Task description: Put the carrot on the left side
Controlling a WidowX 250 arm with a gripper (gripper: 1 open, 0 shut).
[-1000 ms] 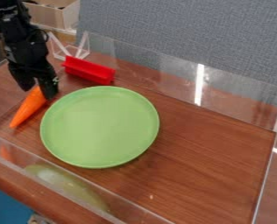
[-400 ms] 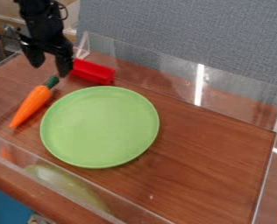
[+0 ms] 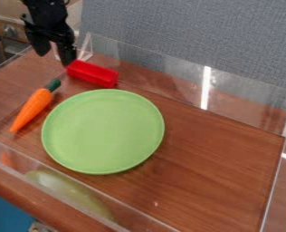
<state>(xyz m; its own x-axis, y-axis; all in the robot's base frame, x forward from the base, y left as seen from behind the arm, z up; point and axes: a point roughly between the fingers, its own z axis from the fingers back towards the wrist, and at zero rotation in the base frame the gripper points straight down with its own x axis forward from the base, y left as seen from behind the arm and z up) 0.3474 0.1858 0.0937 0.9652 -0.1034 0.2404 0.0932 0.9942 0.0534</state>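
The orange carrot point(image 3: 33, 107) with its dark green stub top lies on the wooden table, just left of the green plate point(image 3: 104, 130), tip pointing toward the near left. My gripper point(image 3: 50, 52) hangs in the air at the far left, well above and behind the carrot. Its black fingers point(image 3: 63, 49) stand apart and hold nothing.
A red rectangular block point(image 3: 92, 73) lies behind the plate, close under the gripper. Clear acrylic walls point(image 3: 206, 86) fence the wooden table point(image 3: 218, 154) at the back, right and front. Cardboard boxes stand beyond the far left corner.
The gripper rose from down at the carrot's top, up and back toward the far left. The carrot stays lying beside the plate, free of the fingers.
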